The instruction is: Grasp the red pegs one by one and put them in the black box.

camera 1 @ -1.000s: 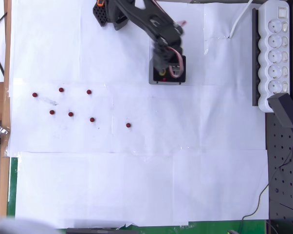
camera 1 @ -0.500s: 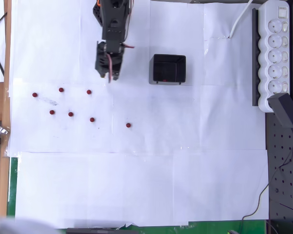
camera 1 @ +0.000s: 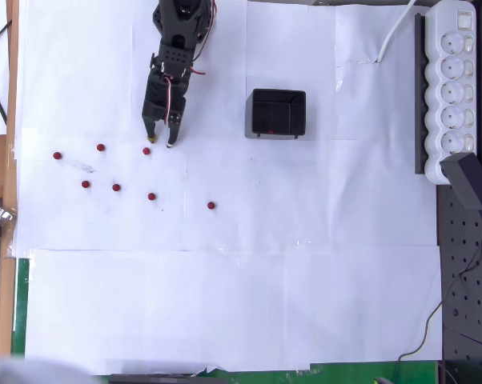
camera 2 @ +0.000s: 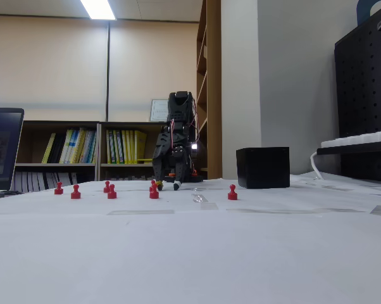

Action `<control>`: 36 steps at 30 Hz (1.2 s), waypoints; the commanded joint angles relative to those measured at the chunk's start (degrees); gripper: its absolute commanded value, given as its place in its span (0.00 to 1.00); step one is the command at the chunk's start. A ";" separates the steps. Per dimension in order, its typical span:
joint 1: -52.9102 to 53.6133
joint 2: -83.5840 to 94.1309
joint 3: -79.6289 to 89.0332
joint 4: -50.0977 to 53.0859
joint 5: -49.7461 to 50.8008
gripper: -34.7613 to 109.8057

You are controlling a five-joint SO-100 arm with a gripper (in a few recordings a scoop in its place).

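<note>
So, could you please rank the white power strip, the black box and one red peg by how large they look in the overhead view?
Largest to smallest, overhead view:
1. White power strip, running down the right edge.
2. Black box, clearly shorter than the strip.
3. Red peg, a tiny dot, far smaller than the box.
All lie on the same table, so nearness hardly skews this.

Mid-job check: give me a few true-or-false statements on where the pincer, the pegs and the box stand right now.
1. Seven small dark-red pegs lie on the white paper in the overhead view. True.
2. The black two-finger pincer hangs over the small square black plastic box. False: it is well to the left of the box in the overhead view, right by the nearest red peg.
3. The pincer is open. True: its fingertips stand apart.
4. The black box lies tipped on its side. False: it sits upright on the paper.
5. The white power strip lies at the left edge in the overhead view. False: the right edge.
</note>
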 commanded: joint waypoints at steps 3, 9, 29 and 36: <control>1.76 3.87 -4.48 -13.01 1.23 0.33; 4.04 7.56 -4.57 -20.21 0.70 0.33; 3.16 16.61 4.39 -21.36 -0.44 0.33; 2.55 17.67 5.71 -21.01 -0.18 0.33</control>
